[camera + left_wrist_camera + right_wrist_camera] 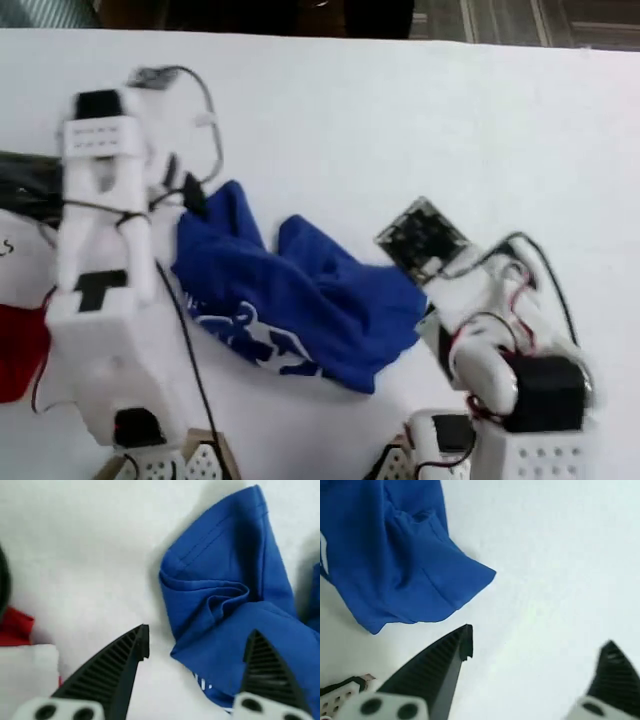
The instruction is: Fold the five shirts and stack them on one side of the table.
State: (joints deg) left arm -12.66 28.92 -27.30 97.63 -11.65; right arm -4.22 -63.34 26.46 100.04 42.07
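Note:
A blue shirt [290, 295] with white print lies crumpled in the middle of the white table [380, 120]. My left gripper [200, 642] is open just above the shirt's far left corner [230, 595], one finger over bare table and the other over blue cloth. In the high view the left gripper [188, 195] sits at that corner. My right gripper [537, 642] is open over bare table, beside the shirt's right edge [395, 555] and apart from it. The right arm [490, 320] stands at the shirt's right end.
A red cloth [20, 350] lies at the table's left edge, beside the left arm's base, and shows again as red cloth [15, 627] in the left wrist view. A dark item [30, 185] lies behind it. Cables [195, 100] trail off the left arm.

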